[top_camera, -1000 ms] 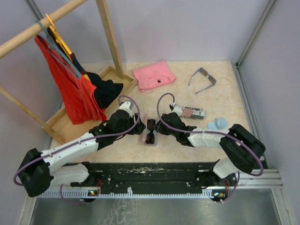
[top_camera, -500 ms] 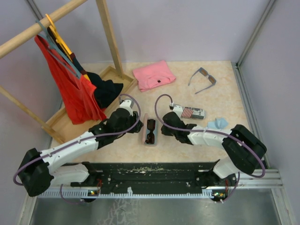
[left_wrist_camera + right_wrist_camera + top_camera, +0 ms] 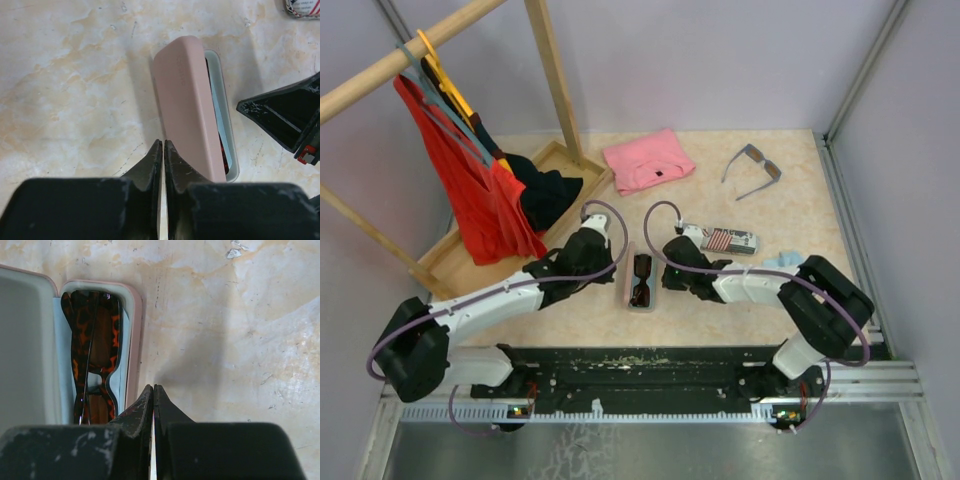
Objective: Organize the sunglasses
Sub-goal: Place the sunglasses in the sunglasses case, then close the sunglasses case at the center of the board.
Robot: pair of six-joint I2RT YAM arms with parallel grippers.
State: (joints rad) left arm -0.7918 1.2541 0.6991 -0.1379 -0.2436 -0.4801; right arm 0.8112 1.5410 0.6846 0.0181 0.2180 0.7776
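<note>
Sunglasses (image 3: 94, 355): mottled tortoiseshell frame, folded in oblong pink case (image 3: 187, 105) | left end effector (image 3: 163, 150) closed | right end effector (image 3: 153, 392) closed

Pink case (image 3: 185, 100): open, lid raised on its long edge, just toward 6 o'clock from table centre.
Flag-patterned case (image 3: 731, 240): closed, lying flat at 3 o'clock.
Light blue cloth (image 3: 783, 262): crumpled, 4 o'clock.
Pink garment (image 3: 648, 160): folded, 12 o'clock.
Wooden tray (image 3: 448, 262): 9 o'clock, under the wooden rack (image 3: 552, 70).
Red garment (image 3: 470, 195): hanging from the rack.
Black garment (image 3: 545, 195): hanging from the rack.
</note>
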